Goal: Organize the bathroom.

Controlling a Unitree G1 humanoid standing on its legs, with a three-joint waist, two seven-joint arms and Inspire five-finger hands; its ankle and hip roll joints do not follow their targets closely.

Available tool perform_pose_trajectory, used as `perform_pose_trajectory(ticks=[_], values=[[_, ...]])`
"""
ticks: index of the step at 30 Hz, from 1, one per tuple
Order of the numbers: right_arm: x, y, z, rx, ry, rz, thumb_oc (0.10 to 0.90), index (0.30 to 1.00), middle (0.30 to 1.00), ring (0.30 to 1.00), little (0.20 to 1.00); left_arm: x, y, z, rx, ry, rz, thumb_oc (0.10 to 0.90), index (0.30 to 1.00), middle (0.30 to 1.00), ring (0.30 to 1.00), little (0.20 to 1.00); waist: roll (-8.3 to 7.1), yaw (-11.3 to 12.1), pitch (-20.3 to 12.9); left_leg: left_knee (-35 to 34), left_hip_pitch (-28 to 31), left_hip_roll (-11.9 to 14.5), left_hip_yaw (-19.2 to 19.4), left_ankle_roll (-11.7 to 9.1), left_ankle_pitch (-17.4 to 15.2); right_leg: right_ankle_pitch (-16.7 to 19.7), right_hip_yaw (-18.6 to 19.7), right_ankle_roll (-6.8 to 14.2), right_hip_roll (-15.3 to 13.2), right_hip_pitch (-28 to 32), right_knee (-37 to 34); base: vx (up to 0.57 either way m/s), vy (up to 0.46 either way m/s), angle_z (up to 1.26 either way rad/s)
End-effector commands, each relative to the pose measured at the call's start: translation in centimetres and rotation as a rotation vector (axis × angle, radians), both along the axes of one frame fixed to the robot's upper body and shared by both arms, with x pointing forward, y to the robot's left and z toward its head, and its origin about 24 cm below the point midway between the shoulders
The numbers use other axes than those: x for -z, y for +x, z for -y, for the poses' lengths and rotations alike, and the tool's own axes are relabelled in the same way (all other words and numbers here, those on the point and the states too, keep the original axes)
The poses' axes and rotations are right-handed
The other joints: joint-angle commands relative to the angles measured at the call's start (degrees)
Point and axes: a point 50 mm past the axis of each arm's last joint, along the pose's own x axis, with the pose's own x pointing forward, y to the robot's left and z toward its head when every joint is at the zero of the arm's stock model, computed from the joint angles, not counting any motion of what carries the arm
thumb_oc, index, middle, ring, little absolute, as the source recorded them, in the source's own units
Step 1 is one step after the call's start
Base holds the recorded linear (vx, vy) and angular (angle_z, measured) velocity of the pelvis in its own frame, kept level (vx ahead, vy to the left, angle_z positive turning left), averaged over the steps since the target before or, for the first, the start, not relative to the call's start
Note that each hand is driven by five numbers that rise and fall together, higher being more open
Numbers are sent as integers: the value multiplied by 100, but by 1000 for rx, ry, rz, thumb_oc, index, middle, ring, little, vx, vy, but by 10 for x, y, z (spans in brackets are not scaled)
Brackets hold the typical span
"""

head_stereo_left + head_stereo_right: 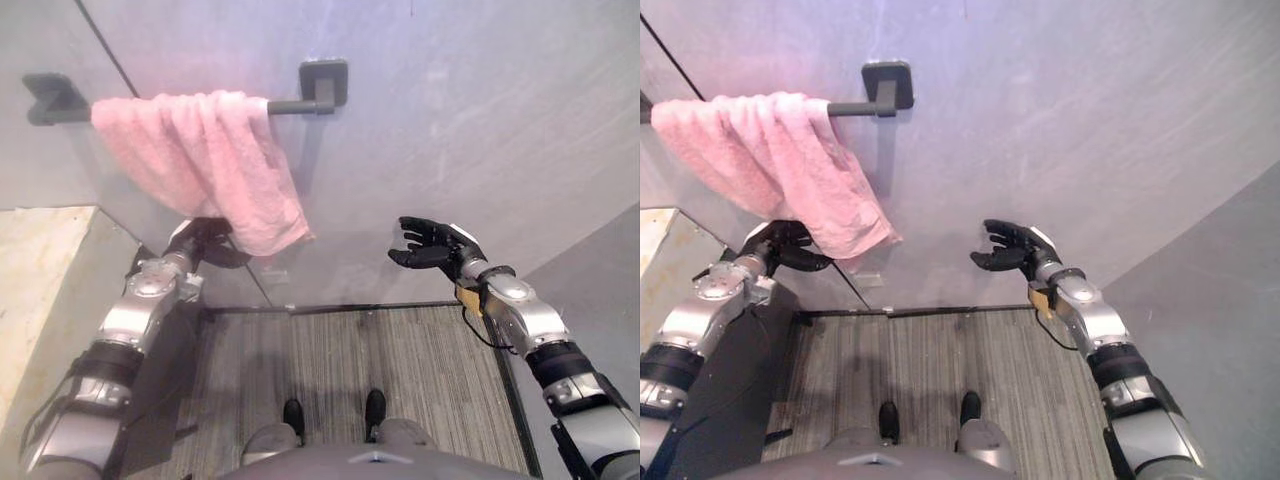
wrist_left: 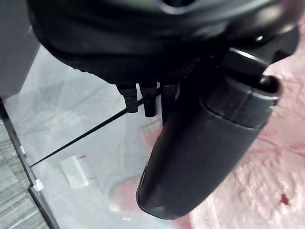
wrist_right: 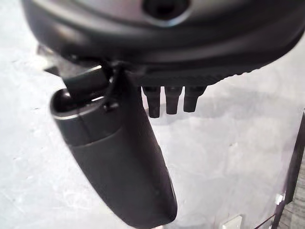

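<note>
A pink towel (image 1: 200, 160) hangs bunched over a dark towel bar (image 1: 295, 105) fixed to the grey wall, its lower corner drooping to the right. My left hand (image 1: 200, 245) is raised just under and behind that lower corner, close against the cloth, fingers relaxed and open. In the left wrist view the thumb (image 2: 200, 157) lies straight beside the towel (image 2: 267, 181), with no cloth between thumb and fingers. My right hand (image 1: 430, 245) is held up open to the towel's right, well apart from it, palm facing left.
The bar's square brackets (image 1: 325, 82) stick out from the wall. A beige slab (image 1: 35, 270) stands at the left. A striped floor mat (image 1: 400, 370) lies below. A small white tag (image 2: 74, 171) sits low on the wall.
</note>
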Motion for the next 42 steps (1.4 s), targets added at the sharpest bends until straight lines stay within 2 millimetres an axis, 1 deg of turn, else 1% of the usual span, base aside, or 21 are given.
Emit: perform_pose_trajectory(ticks=[1, 2, 4, 8, 9, 12, 14, 15, 17, 22, 23, 25, 26, 27, 28, 29, 32, 34, 38, 41, 42], values=[[-56, 31, -49, -162, 72, 203, 800, 900, 900, 900, 900, -80, 26, -13, -126, 59, 329, 800, 900, 900, 900, 900, -224, 206, -309, 802, -234, -292, -15, 53, -601, -523, 166, 148, -88, -221, 545, 48, -37, 7], [-60, 34, -59, -188, 53, 209, 800, 900, 900, 900, 900, -86, 28, -12, -143, 65, 352, 800, 900, 900, 900, 900, -250, 246, -339, 826, -234, -294, -24, 46, -613, -529, 137, 142, -96, -180, 519, 50, -36, 10], [-66, 38, -70, -215, 31, 214, 800, 900, 900, 900, 900, -95, 30, -13, -184, 78, 384, 800, 900, 900, 900, 900, -279, 304, -374, 854, -225, -292, -61, 25, -615, -532, 108, 135, -101, -129, 500, 53, -33, 12], [-77, 45, -91, -244, -11, 231, 800, 900, 900, 900, 900, -94, 30, -21, -327, 131, 337, 800, 900, 900, 900, 900, -318, 435, -472, 894, -178, -306, -133, 5, -632, -543, 45, 128, -117, 27, 417, 65, -18, 9], [-77, 45, -91, -244, -11, 231, 800, 900, 900, 900, 900, -94, 30, -21, -327, 131, 337, 800, 900, 900, 900, 900, -318, 435, -472, 894, -178, -306, -133, 5, -632, -543, 45, 128, -117, 27, 417, 52, -6, 5], [-95, 50, -106, -243, -14, 287, 800, 900, 900, 900, 900, -97, 30, -29, -403, 138, 346, 800, 900, 900, 900, 900, -311, 494, -502, 884, -106, -312, -178, -5, -642, -554, 2, 127, -129, 113, 401, 44, -3, 9], [-108, 52, -116, -251, -21, 319, 800, 900, 900, 900, 900, -100, 32, -30, -402, 140, 345, 800, 900, 900, 900, 900, -301, 509, -526, 871, -72, -310, -175, -9, -651, -561, -16, 130, -136, 145, 391, 36, 2, 11], [-110, 52, -118, -254, -26, 325, 800, 900, 900, 900, 900, -101, 32, -30, -401, 140, 344, 800, 900, 900, 900, 900, -300, 512, -525, 871, -67, -311, -176, -9, -653, -562, -18, 130, -138, 148, 392, 29, 6, 5], [-123, 54, -125, -258, -53, 369, 800, 900, 900, 900, 900, -105, 34, -27, -376, 149, 355, 800, 900, 900, 900, 900, -279, 536, -542, 859, -41, -327, -191, -10, -663, -569, -29, 135, -140, 169, 392, 11, 6, 2], [-142, 55, -129, -262, -89, 441, 800, 900, 900, 900, 900, -113, 35, -22, -297, 177, 364, 800, 900, 900, 900, 900, -258, 562, -571, 828, 4, -340, -200, -13, -667, -579, -41, 150, -144, 203, 388, 17, 3, 2], [-152, 55, -132, -250, -102, 473, 800, 900, 900, 900, 900, -117, 36, -17, -226, 203, 370, 800, 900, 900, 900, 900, -252, 561, -594, 800, 40, -348, -196, -3, -670, -580, -31, 158, -138, 227, 377, 55, 1, 2], [-161, 54, -133, -242, -120, 505, 800, 900, 900, 900, 900, -122, 36, -9, -132, 213, 357, 800, 900, 900, 900, 900, -247, 563, -606, 790, 54, -359, -204, 6, -670, -567, -9, 158, -135, 226, 371, 27, 2, 1], [-161, 54, -133, -242, -120, 505, 800, 900, 900, 900, 900, -122, 36, -9, -132, 213, 357, 800, 900, 900, 900, 900, -247, 563, -606, 790, 54, -359, -204, 6, -670, -567, -9, 158, -135, 226, 371, 0, 0, 0], [-165, 54, -133, -237, -140, 522, 800, 900, 900, 900, 900, -122, 37, -4, -85, 214, 341, 800, 900, 900, 900, 900, -238, 562, -607, 789, 60, -365, -207, 8, -672, -562, -2, 162, -134, 228, 368, -15, 16, 5], [-172, 55, -132, -230, -165, 552, 800, 900, 900, 900, 900, -122, 37, 7, 8, 172, 300, 800, 900, 900, 900, 900, -219, 564, -597, 791, 35, -384, -199, 21, -622, -513, 18, 157, -135, 200, 366, -10, 25, 7], [-177, 55, -132, -231, -187, 574, 800, 900, 900, 900, 900, -123, 36, 12, 47, 150, 291, 800, 900, 900, 900, 900, -197, 560, -592, 783, 39, -390, -207, 19, -615, -506, 39, 162, -130, 200, 363, -15, 21, 7], [-181, 54, -132, -232, -220, 602, 800, 900, 900, 900, 900, -126, 35, 19, 84, 127, 294, 800, 900, 900, 900, 900, -167, 557, -605, 753, 63, -406, -206, 26, -608, -498, 64, 165, -123, 217, 341, 16, 15, 2], [-186, 53, -135, -228, -242, 637, 800, 900, 900, 900, 900, -132, 34, 22, 91, 132, 330, 800, 900, 900, 900, 900, -135, 550, -632, 669, 124, -411, -206, 32, -591, -496, 68, 169, -120, 247, 311, 38, 21, 2], [-191, 52, -137, -215, -248, 662, 800, 900, 900, 900, 900, -141, 35, 21, 97, 152, 365, 800, 900, 900, 900, 900, -117, 537, -651, 625, 154, -419, -189, 42, -581, -484, 76, 178, -125, 243, 309, 8, 2, 0], [-194, 55, -132, -170, -272, 656, 800, 900, 900, 900, 900, -159, 36, 17, 61, 227, 451, 800, 900, 900, 900, 900, -79, 514, -637, 604, 182, -425, -189, 42, -568, -469, 93, 188, -133, 234, 331, 0, 0, 0], [-194, 56, -131, -166, -275, 652, 800, 900, 900, 900, 900, -161, 37, 15, 53, 237, 456, 800, 900, 900, 900, 900, -74, 507, -641, 591, 193, -424, -186, 43, -568, -468, 95, 190, -132, 235, 329, 0, 0, 0]])
